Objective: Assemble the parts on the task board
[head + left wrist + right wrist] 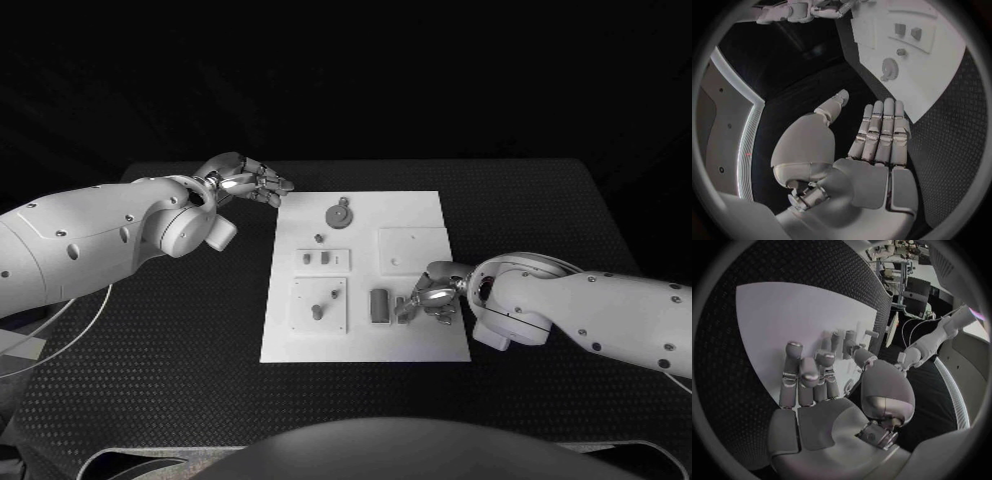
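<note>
The task board is lying in the middle of the black table, with wide bare table showing on both of its long sides and along its near edge. The left hand is hovering just off the board's far left corner, over the table, not touching the board; in the left wrist view its fingers are lying straight and side by side with the thumb apart, holding nothing, so it is released. The right hand is reaching in over the board's right edge, with its fingertips beside a dark cylinder part lying flat near the board's middle. In the right wrist view its fingers are curling slightly above the white plate; whether they are pinching anything I cannot tell, since the fingers are covering what lies under them.

A round disc part is sitting at the far end of the board, with two small parts in a recessed block behind the cylinder and two more small parts in the near-left block. Their shapes are too small to make out.
</note>
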{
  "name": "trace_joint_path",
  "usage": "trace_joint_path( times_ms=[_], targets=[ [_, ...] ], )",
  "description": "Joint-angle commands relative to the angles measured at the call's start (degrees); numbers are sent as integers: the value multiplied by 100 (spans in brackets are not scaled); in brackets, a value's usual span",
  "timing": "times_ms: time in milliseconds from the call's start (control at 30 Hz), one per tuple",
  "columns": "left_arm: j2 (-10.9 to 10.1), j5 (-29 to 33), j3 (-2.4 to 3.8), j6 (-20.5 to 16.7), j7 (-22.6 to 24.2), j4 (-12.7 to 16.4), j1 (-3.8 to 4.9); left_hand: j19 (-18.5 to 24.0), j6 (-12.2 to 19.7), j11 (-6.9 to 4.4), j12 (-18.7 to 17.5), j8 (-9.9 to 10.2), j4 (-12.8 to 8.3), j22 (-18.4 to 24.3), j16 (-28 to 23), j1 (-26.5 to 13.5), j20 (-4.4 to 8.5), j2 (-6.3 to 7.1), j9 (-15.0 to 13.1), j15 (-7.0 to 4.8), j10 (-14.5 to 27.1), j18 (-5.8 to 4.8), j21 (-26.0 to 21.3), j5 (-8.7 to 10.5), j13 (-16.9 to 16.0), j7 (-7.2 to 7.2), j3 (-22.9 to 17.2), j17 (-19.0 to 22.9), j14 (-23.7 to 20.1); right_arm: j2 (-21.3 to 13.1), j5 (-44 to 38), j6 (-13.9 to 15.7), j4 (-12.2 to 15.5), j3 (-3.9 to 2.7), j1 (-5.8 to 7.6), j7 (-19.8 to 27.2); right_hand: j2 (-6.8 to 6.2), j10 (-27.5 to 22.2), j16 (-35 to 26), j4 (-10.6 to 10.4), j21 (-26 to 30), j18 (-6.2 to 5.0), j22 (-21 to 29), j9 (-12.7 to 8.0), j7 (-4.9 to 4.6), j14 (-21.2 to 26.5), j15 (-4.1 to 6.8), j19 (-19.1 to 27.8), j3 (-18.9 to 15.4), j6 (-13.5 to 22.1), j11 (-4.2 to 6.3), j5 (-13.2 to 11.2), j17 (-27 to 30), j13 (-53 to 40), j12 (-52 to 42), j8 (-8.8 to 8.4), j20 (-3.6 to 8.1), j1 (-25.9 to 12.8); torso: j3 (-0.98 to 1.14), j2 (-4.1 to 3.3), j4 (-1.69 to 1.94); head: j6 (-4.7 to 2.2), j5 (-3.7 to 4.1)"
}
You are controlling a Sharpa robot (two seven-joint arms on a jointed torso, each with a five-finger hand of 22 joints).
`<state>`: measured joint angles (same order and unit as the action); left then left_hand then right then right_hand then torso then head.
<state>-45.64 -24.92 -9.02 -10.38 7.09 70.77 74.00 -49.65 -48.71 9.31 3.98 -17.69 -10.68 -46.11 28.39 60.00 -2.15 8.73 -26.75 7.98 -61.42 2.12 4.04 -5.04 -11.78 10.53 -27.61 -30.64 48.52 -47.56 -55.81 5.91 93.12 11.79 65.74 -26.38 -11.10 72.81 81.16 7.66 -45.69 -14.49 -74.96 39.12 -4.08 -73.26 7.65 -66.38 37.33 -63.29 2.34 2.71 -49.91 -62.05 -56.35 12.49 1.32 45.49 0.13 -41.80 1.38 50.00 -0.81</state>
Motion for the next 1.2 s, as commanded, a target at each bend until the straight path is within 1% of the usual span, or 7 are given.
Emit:
trace_joint_path(
  times_ms=[33,200,400,633,800,1000,1200],
  targets=[
    [3,-18,1,69,32,14,5,41,1,-6,4,-28,21,6,-36,-14,-10,-45,8,1,39,-40,9,11,7,-22,17,-9,17,-18,-29,-354,50,1,-6,123,-39,14,-15,42,23,-51,-96,6,8,8,30,-17,-6,33,-1,19,-7,-2,-24,10,0,49,2,-1,-5,0,-1],
    [3,-19,-1,71,33,13,5,41,2,-6,4,-28,20,6,-37,-13,-10,-45,9,1,40,-40,9,11,7,-21,17,-11,17,-29,-29,-419,50,1,-11,125,-50,12,-16,81,23,-51,-98,9,7,12,27,-12,-8,37,-2,19,-8,-2,-25,14,-2,100,7,-3,-6,0,0],
    [4,-19,-2,78,36,12,5,41,2,-6,4,-28,20,6,-39,-12,-10,-47,9,0,40,-40,9,11,7,-21,17,-13,18,-27,-101,-409,14,1,-17,99,134,9,-10,283,17,-51,-104,18,4,15,21,1,-64,43,-5,19,-13,-4,-32,28,-12,254,1,-3,0,0,11],
    [-3,-19,-3,73,34,9,5,41,1,-6,4,-29,20,7,-40,-12,-10,-49,9,0,39,-40,9,11,7,-22,17,-16,18,-29,-181,-408,-28,1,-17,56,441,22,-6,608,8,-51,-104,26,14,10,21,3,-109,16,4,19,-15,1,-38,58,-15,471,0,-2,6,0,14],
    [-1,-19,-3,73,34,10,5,41,1,-6,5,-30,19,7,-42,-11,-10,-49,9,0,39,-40,9,11,7,-22,18,-18,19,-1,-240,-334,-76,1,-17,25,834,43,-3,862,2,-51,-103,30,27,0,18,-2,-101,-16,14,19,-15,13,-40,84,-27,654,0,-3,1,0,10],
    [2,-20,-3,74,37,9,4,41,1,-6,5,-30,19,7,-43,-11,-10,-50,9,0,39,-40,9,11,7,-22,18,-20,19,42,-240,-262,-129,1,-18,8,1121,55,0,890,0,-51,-103,33,36,-7,16,2,-103,-36,22,19,-16,20,-39,103,-39,683,-1,-2,1,0,16],
    [1,-20,-3,76,36,5,4,41,2,-6,5,-30,19,7,-45,-10,-10,-50,10,0,39,-40,9,11,7,-22,19,-22,20,105,-240,-317,-173,1,-30,-16,1190,62,5,902,-5,-51,-106,36,40,-11,16,4,-110,-45,26,19,-19,21,-42,111,-37,697,0,-3,3,0,18]
  ],
)
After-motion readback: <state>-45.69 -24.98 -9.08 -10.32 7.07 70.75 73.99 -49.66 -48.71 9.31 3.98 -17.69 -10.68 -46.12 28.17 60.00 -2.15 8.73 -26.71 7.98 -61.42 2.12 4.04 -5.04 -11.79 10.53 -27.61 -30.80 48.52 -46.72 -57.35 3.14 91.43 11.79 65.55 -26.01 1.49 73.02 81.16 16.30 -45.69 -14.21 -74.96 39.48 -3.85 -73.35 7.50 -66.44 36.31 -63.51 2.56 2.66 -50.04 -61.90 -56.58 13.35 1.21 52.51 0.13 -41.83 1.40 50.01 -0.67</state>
